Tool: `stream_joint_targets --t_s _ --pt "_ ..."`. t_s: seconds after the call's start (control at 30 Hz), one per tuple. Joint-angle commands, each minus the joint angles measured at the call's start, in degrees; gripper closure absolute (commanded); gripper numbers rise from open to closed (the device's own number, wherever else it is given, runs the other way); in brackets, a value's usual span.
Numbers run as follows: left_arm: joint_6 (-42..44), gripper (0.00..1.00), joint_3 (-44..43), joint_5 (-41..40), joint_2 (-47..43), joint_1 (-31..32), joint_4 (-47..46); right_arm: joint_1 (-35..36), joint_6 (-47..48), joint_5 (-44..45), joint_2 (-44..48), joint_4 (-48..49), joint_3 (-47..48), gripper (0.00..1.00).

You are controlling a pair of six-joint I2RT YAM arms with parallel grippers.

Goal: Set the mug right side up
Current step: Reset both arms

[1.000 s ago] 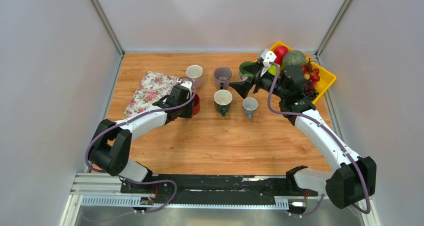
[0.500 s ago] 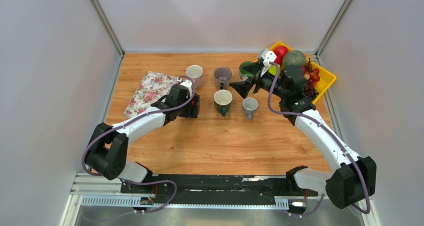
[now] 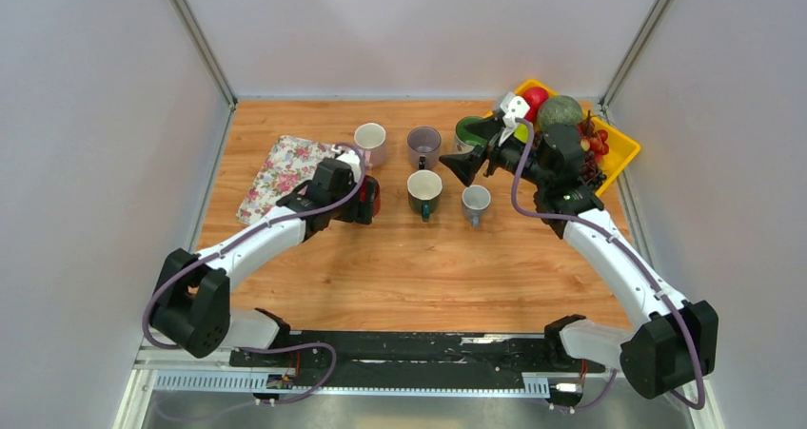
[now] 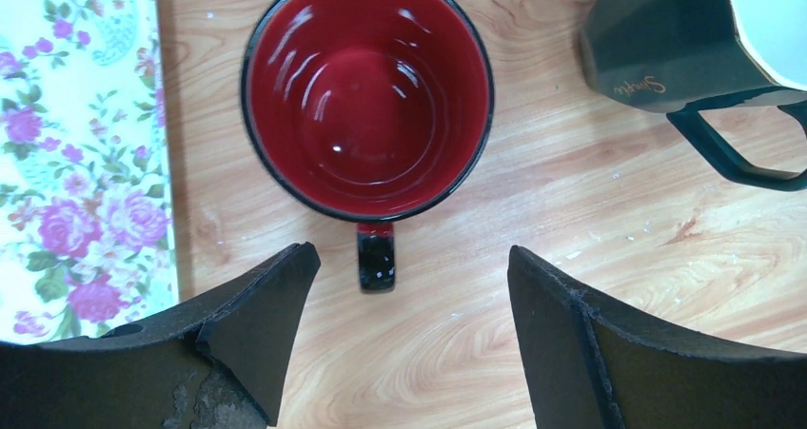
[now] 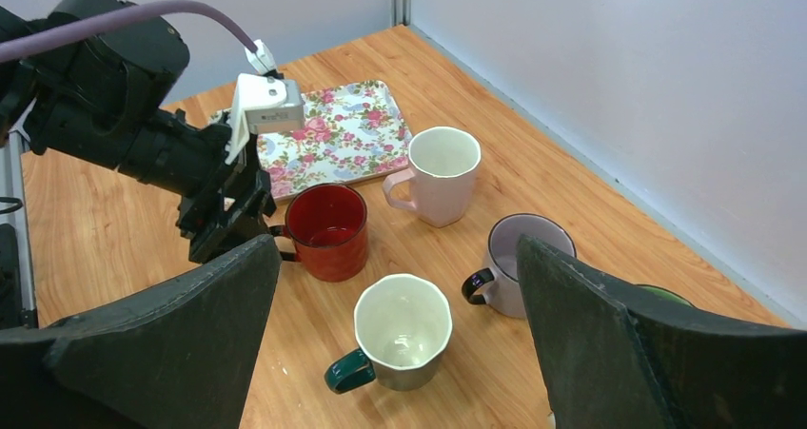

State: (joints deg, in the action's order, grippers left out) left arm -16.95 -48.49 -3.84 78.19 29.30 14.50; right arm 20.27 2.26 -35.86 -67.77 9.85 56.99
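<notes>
The left gripper (image 4: 411,269) hangs low over the left half of the tabletop (image 3: 428,267), its fingers spread wide and closed on nothing. Between them, without touching either, lies the handle of the red mug (image 4: 366,96). The mug stands upright with its mouth up, about midway between the near and far edges. Its inside is glossy red and empty, its rim is thin and black, its outside is red, and its short handle is dark on top and points back at the gripper. Its left side is just beside the floral tray (image 4: 76,163), with a narrow strip of wood showing between them.

To its right stands a dark mug (image 3: 424,191) with a cream inside and a green handle. Farther right stands a small grey mug (image 3: 476,201).

The right gripper (image 3: 455,167) hovers above the mugs with its fingers wide apart and holds nothing.

Toward the far edge, a pink mug (image 3: 370,142), a purple mug (image 3: 423,146) and a green mug (image 3: 468,132) stand in a row, all mouth up. A yellow bin (image 3: 619,148) of fruit sits in the far right corner.
</notes>
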Motion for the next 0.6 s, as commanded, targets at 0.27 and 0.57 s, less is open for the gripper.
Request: stream_joint_targets --t_s 0.27,0.57 --pt "4.75 0.15 -3.39 -1.49 -11.41 -7.46 2.84 -0.63 4.61 5.36 3.89 -2.19 2.4 0.0" --pt "6.55 0.14 -6.5 -7.48 -18.78 -12.52 0.95 -0.63 16.12 23.93 8.68 -11.02 4.99 0.0"
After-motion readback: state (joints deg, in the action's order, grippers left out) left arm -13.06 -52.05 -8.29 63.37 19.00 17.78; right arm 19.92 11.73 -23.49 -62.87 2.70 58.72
